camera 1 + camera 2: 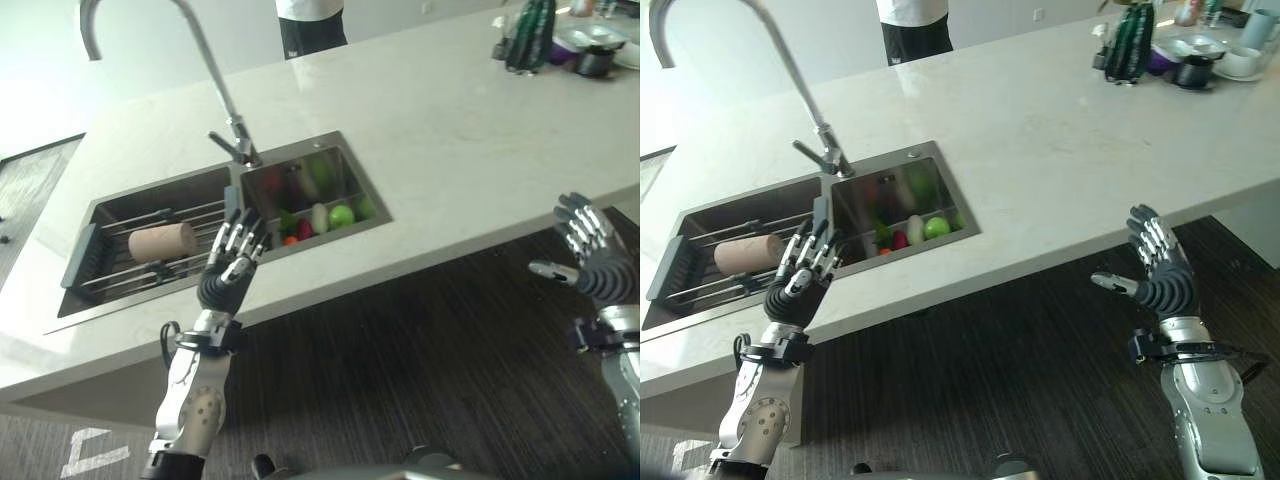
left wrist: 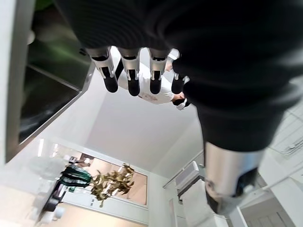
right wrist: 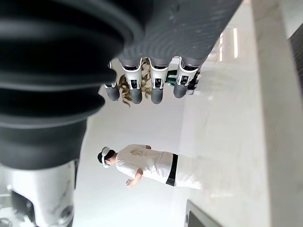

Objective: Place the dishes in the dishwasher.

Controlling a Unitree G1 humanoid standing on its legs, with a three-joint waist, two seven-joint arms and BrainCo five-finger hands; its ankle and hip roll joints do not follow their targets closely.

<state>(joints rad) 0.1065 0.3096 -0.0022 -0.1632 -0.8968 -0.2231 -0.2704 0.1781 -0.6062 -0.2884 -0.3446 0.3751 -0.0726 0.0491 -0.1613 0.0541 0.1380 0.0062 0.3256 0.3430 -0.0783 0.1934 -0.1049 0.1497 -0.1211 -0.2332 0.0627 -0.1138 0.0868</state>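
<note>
A tan cup (image 1: 161,242) lies on its side on the wire rack in the left basin of the steel sink (image 1: 330,146). My left hand (image 1: 233,262) is raised at the counter's front edge, just right of the cup, fingers straight and open, holding nothing. My right hand (image 1: 591,252) hangs open just off the counter's front edge, on the right, over the dark floor, empty too. Some dishes, a dark bowl (image 1: 1193,71) and a white cup (image 1: 1244,62), stand at the counter's far right corner.
A tall curved tap (image 1: 212,75) rises behind the sink. The right basin holds fruit and vegetables (image 1: 322,217). A green bottle (image 1: 529,35) stands at the far right. A person in a white top (image 1: 310,20) stands behind the counter (image 1: 470,150).
</note>
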